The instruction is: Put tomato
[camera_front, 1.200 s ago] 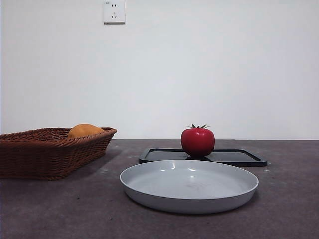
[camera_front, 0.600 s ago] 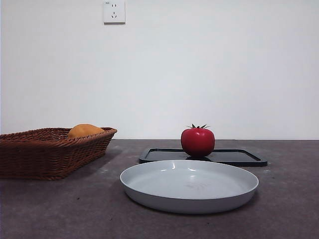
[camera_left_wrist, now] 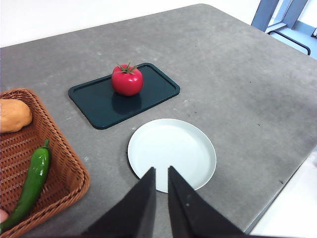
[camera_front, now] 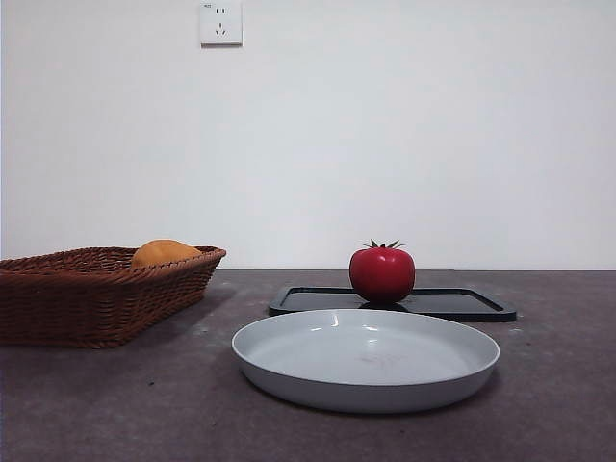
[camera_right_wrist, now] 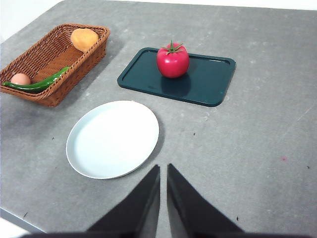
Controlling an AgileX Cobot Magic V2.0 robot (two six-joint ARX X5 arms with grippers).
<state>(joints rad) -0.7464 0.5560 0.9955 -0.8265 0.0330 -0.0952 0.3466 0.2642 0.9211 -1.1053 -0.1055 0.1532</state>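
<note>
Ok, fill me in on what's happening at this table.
Nothing is being handled. The tomato sits on the dark tray, with the white plate empty in front of it and the basket off to the side. The left hand and right hand both hang above the table, jaws nearly closed, holding nothing.

Left claw (camera_left_wrist: 161, 179) high above table, jaws nearly closed. Right claw (camera_right_wrist: 163, 177) likewise, holding nothing.

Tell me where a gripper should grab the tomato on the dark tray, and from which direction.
Grip the tomato across its round middle, coming straight down from above. It stands upright on the tray, stem up, nothing beside it, so the jaws can straddle the stem and close on its widest part; the tray's raised rim would probably hinder a low sideways approach.
</note>
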